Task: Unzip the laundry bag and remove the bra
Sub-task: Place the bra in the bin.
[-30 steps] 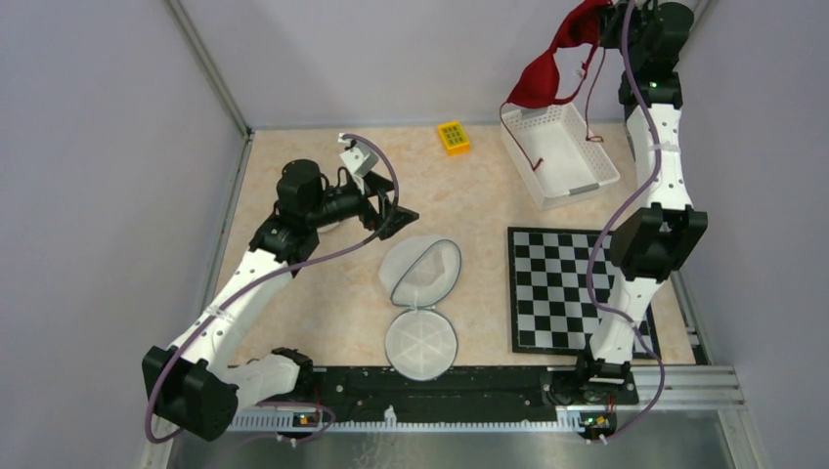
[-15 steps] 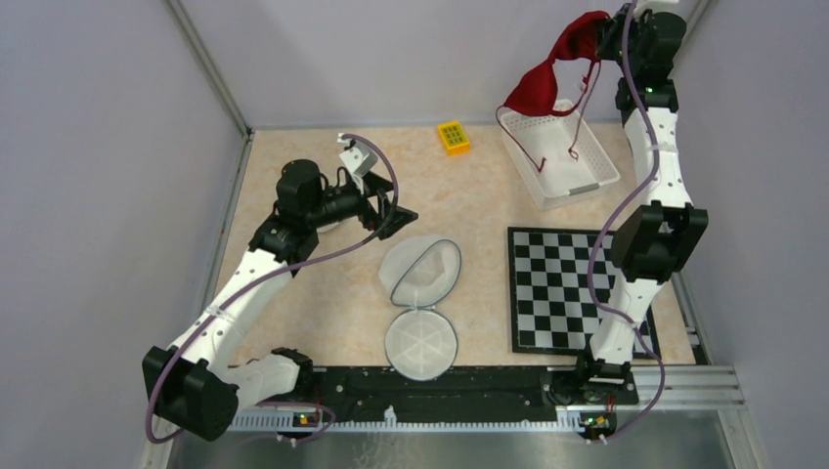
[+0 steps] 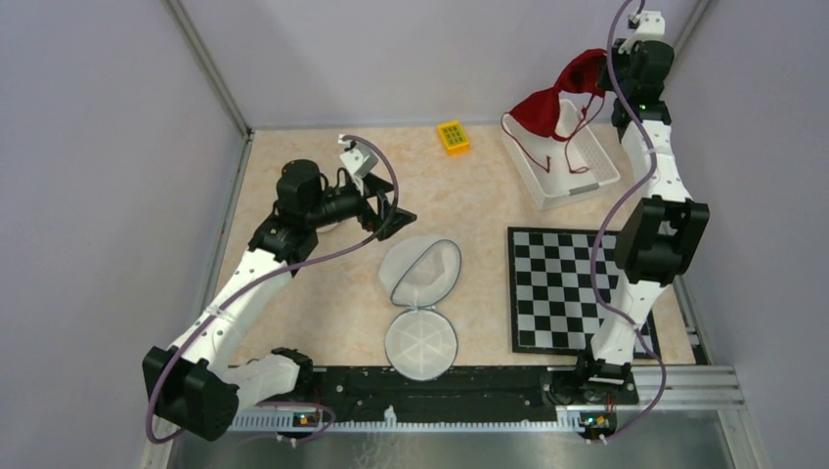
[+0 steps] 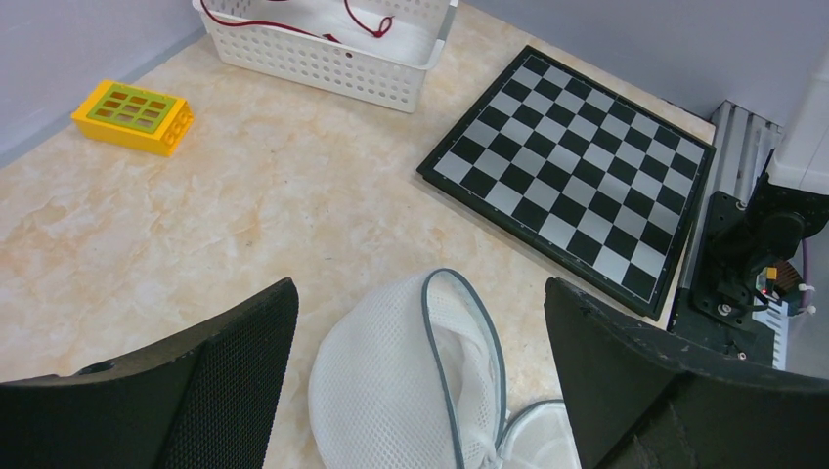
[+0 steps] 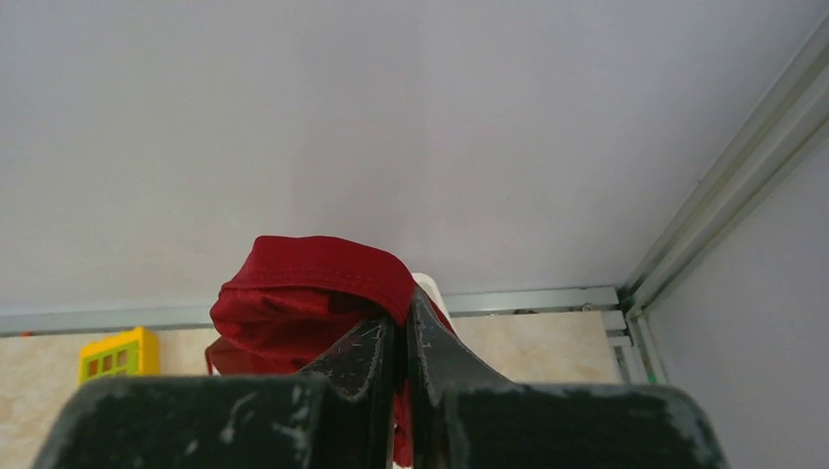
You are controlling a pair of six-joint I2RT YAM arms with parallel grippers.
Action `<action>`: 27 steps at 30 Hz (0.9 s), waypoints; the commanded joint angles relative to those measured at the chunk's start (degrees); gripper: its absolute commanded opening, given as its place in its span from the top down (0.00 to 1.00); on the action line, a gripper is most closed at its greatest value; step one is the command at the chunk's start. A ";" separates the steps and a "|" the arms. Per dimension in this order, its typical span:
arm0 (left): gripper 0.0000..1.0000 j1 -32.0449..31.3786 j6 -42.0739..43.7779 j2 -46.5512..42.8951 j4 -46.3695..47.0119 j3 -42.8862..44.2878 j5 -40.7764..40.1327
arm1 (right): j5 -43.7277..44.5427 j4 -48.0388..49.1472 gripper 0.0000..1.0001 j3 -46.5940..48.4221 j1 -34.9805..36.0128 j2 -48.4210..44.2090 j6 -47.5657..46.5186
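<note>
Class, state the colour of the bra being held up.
The bra is red, clearest in right wrist view.

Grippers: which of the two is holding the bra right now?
The right gripper, shut on the red bra above the white basket. The left gripper is wide open and empty, near the unzipped mesh laundry bag.
</note>
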 commanded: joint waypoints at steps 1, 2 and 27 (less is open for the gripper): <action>0.01 0.35 0.77 0.06 0.91 0.34 0.78 | 1.81 5.87 1.00 -0.92 -0.95 -4.81 -6.12; 0.01 0.28 0.77 0.10 0.87 0.34 0.82 | 1.72 5.97 1.00 -0.90 -0.95 -4.47 -6.42; 0.01 0.72 1.79 0.91 -0.24 0.60 0.07 | -3.52 15.00 1.00 -14.64 -0.77 -0.99 -23.02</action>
